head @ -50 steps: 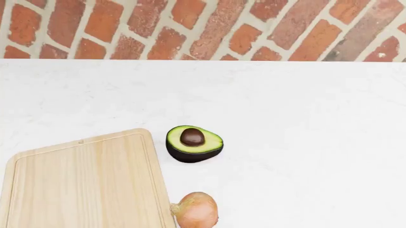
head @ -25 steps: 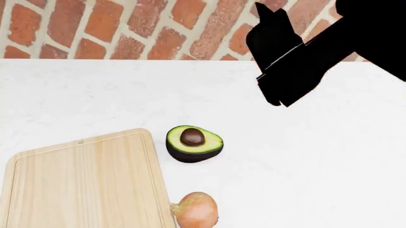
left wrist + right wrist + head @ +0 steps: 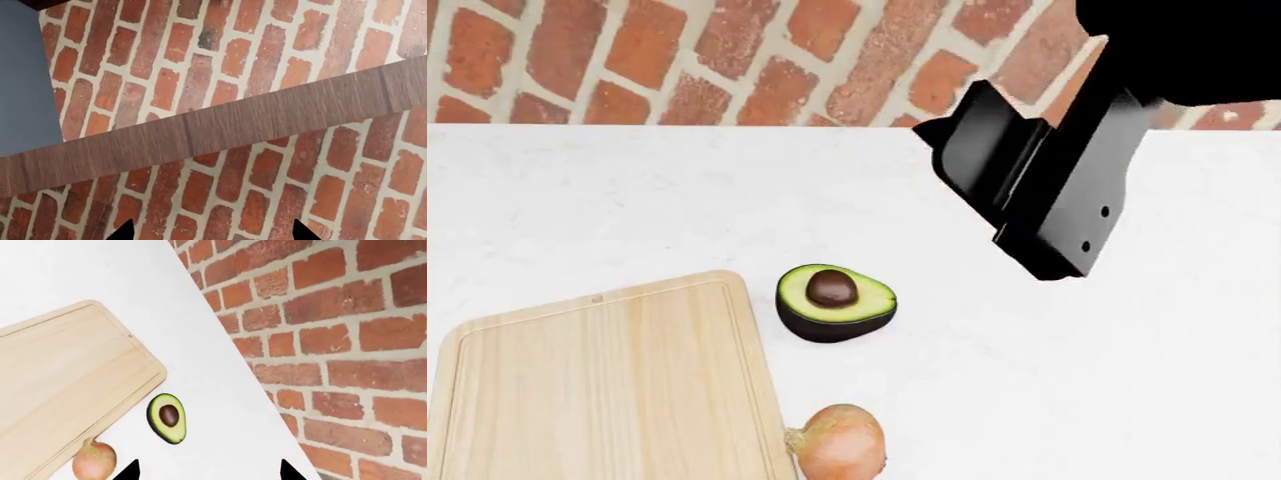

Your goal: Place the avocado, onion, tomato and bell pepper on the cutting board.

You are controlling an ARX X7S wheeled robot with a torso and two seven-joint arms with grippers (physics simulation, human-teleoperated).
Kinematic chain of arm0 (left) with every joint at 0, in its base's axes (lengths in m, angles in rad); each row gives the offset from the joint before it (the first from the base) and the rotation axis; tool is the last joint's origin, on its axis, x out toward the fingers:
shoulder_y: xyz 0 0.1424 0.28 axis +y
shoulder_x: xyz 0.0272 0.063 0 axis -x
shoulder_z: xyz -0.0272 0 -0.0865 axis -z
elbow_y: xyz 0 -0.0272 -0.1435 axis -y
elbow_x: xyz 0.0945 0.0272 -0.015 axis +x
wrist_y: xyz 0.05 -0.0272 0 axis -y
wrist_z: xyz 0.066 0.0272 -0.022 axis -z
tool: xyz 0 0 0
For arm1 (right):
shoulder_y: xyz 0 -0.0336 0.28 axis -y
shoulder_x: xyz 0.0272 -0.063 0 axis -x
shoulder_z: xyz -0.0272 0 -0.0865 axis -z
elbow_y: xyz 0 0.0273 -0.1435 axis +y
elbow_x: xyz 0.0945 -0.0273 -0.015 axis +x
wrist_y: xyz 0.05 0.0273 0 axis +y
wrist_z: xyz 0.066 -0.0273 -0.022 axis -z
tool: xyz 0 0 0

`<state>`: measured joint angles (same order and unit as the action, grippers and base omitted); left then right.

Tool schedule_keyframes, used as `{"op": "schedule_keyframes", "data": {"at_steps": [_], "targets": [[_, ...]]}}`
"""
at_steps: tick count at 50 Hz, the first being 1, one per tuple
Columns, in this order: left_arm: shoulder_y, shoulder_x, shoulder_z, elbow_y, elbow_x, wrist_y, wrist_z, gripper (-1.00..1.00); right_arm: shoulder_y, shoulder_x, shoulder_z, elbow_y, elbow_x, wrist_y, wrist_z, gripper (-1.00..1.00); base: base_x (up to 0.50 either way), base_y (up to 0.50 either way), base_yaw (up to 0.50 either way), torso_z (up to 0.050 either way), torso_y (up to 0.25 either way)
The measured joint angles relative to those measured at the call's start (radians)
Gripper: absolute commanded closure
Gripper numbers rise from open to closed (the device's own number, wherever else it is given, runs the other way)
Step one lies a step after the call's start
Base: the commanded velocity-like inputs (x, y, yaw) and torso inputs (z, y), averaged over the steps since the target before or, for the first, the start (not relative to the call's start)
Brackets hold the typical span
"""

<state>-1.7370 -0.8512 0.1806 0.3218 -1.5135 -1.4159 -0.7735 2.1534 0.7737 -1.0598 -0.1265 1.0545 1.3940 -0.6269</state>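
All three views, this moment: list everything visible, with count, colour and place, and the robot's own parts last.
Light wooden rectangular cutting board: one, pale wood with a rim groove, on the counter at the head view's lower left; nothing on it.
Halved avocado: one, dark green skin, yellow-green flesh, brown pit, cut face up, on the counter just off the board's far right corner.
Yellow-brown onion: one, tan-orange, beside the board's right edge, nearer the robot than the avocado.
White counter: one, under everything.
Red brick wall: behind the counter.
Brown wooden plank: one, across the brick wall, left wrist view only.
Right end effector: black, raised above the counter, beyond and right of the avocado, holding nothing.
Left end effector: only its black tips show, facing the wall.
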Motion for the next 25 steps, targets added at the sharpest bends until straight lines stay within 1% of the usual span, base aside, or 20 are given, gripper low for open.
{"op": "schedule_keyframes", "data": {"at_steps": [5, 11, 17, 25], "targets": [[0.000, 0.000, 0.009, 0.000, 0.005, 0.007, 0.001, -1.00, 0.032, -0.030, -0.079, 0.025, -0.039, -0.017, -0.106, -1.00, 0.00, 0.00, 0.00, 0.000, 0.000], [0.003, 0.000, 0.017, 0.002, 0.008, 0.015, 0.003, -1.00, 0.039, -0.059, -0.144, 0.033, -0.064, -0.033, -0.185, -1.00, 0.00, 0.00, 0.00, 0.000, 0.000], [-0.007, -0.005, 0.024, 0.001, 0.002, 0.013, -0.001, -1.00, 0.020, -0.082, -0.186, 0.022, -0.073, -0.050, -0.223, -1.00, 0.00, 0.00, 0.00, 0.000, 0.000], [-0.020, -0.016, 0.035, -0.001, -0.002, 0.009, -0.002, -1.00, -0.030, -0.105, -0.221, 0.006, -0.083, -0.079, -0.233, -1.00, 0.00, 0.00, 0.00, 0.000, 0.000]]}}
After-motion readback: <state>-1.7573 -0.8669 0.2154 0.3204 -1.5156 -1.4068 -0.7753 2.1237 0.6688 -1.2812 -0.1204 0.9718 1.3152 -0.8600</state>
